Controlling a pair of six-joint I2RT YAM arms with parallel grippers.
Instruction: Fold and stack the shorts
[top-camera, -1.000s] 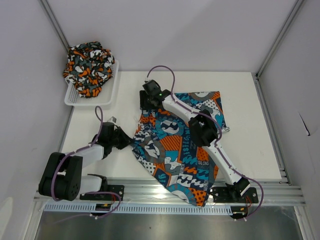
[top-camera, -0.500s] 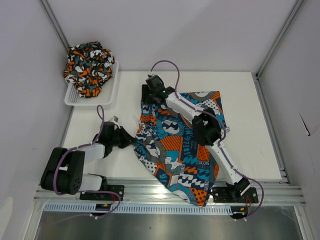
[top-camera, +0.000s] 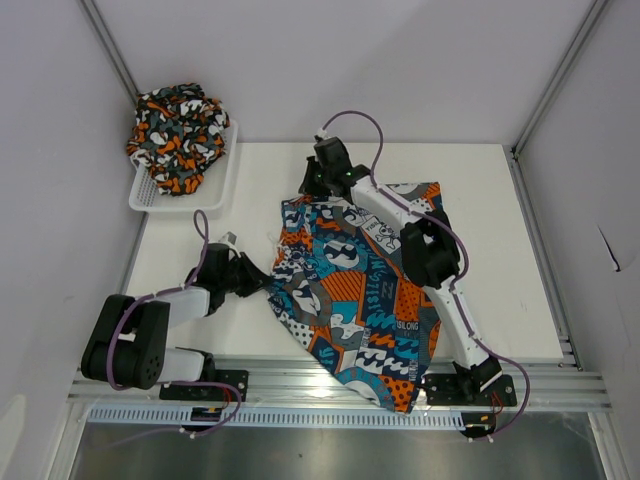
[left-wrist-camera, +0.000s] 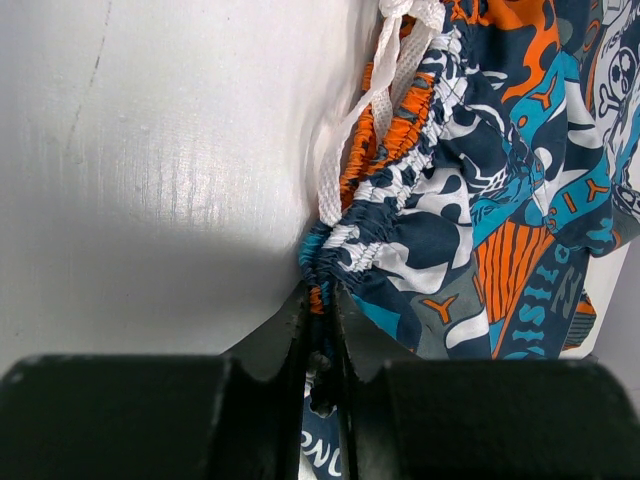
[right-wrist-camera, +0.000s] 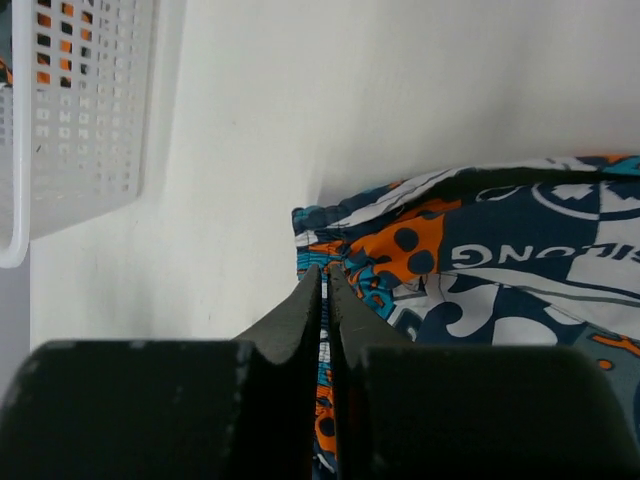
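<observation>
Counting two pairs: the patchwork shorts (top-camera: 350, 290) lie spread across the middle of the table (top-camera: 490, 200), their near hem spilling over the front edge onto the rail (top-camera: 300, 385), and the camouflage shorts (top-camera: 178, 125) sit bunched in the one white mesh basket (top-camera: 215, 185) at the far left corner. White lettering (right-wrist-camera: 505, 255) on the patchwork cloth reads "SILONG". The left gripper (left-wrist-camera: 320, 300) is clamped on the gathered waistband beside the white drawstring (left-wrist-camera: 365, 120); the right gripper (right-wrist-camera: 324, 275) is shut and empty above the same pair's far left corner. Bare tabletop lies right of the cloth and between it and the basket.
</observation>
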